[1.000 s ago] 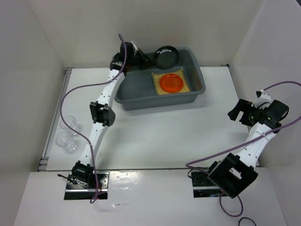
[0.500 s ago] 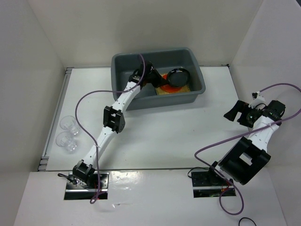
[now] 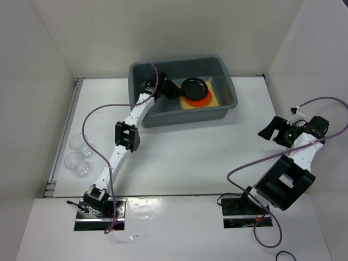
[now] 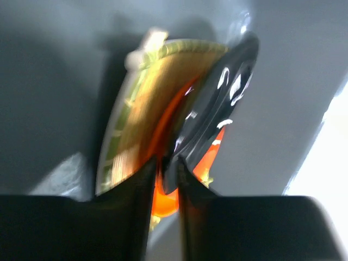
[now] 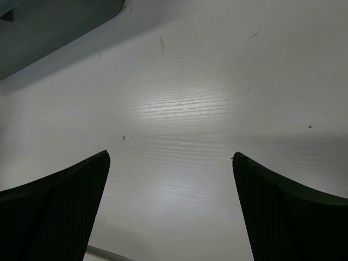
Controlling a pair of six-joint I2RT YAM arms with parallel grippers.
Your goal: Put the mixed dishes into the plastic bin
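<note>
Left arm is stretched forward into the plastic bin (image 3: pixel 179 117). Left gripper (image 4: pixel 166 163) is seen with fingers narrowly apart about the black plate (image 3: pixel 194 87) rim; whether it is clamped cannot be told. Right gripper (image 3: pixel 270 130) is held wide apart over the table (image 3: pixel 190 157). Counted in the bin: one mat (image 3: pixel 215 93), one orange plate (image 3: pixel 202 100), one black plate. Two glass cups (image 3: pixel 78 142) are seen at the table's left edge.

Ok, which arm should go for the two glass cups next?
Left. The glass cups sit at the table's left edge beside the left arm; the right gripper, open, is far across the table.
</note>
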